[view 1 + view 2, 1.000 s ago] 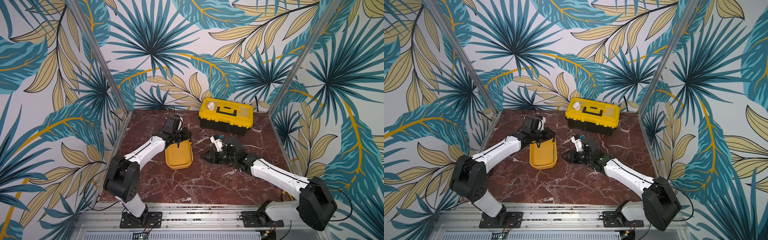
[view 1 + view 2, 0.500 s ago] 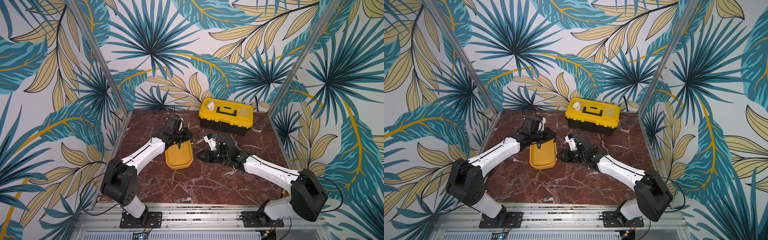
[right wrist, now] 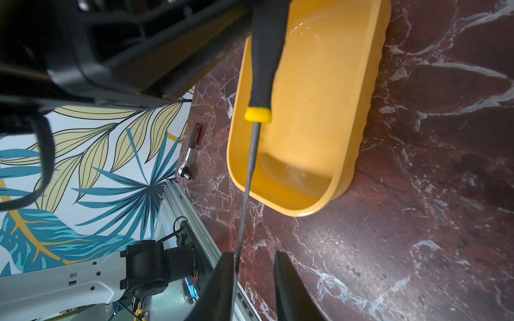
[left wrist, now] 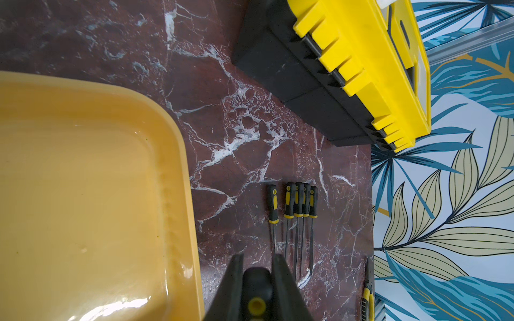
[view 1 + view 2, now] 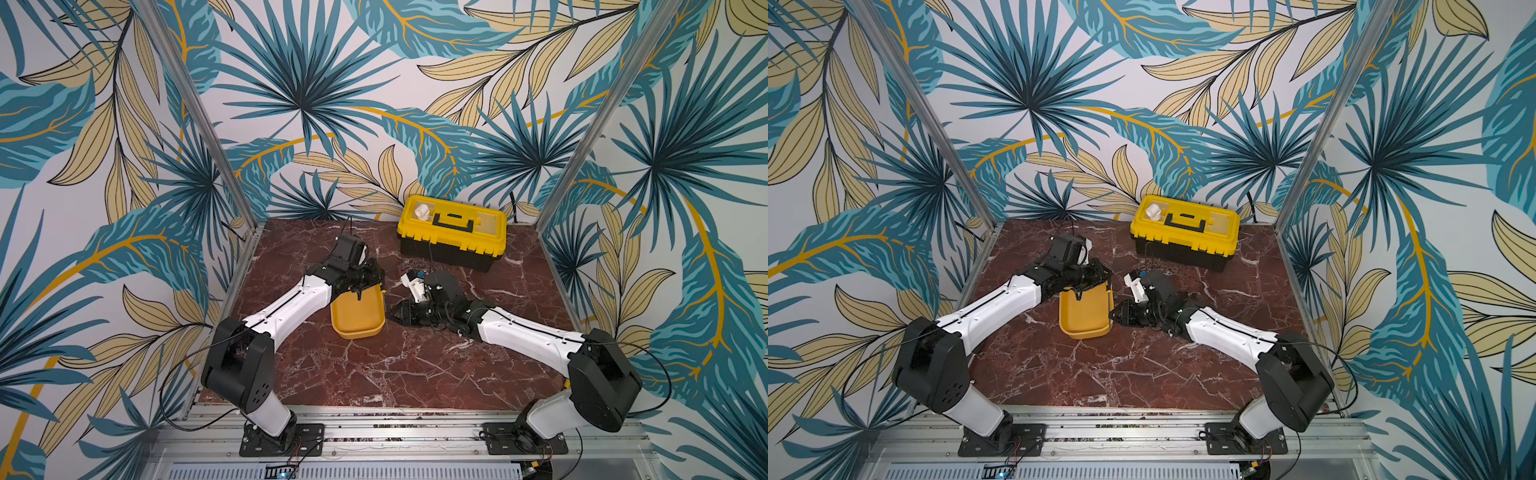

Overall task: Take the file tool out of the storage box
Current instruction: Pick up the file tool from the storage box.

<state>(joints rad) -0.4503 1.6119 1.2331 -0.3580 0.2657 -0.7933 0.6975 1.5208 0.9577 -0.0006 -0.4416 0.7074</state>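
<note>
The storage box (image 5: 357,318) is a shallow orange-yellow tub in the middle of the marble table, seen in both top views (image 5: 1084,313). My left gripper (image 4: 257,261) hovers at the tub's far end and is shut on the black, yellow-tipped handle of the file tool (image 4: 256,289). In the right wrist view the file tool (image 3: 267,55) hangs over the tub (image 3: 319,111). Its thin steel shaft runs down between the fingers of my right gripper (image 3: 253,254). The right jaws stand apart, with the shaft lying against one finger. My right gripper (image 5: 394,318) sits just right of the tub.
A yellow-lidded black toolbox (image 5: 453,235) stands at the back right, a small white part (image 5: 422,212) on its lid. Several other files (image 4: 297,203) lie in a row on the table. A red-handled ratchet (image 3: 190,150) and yellow-handled pliers lie near the edges.
My right arm has swung left toward the tub, and its jaws have narrowed around the file's shaft. The left arm has held its place with the file.
</note>
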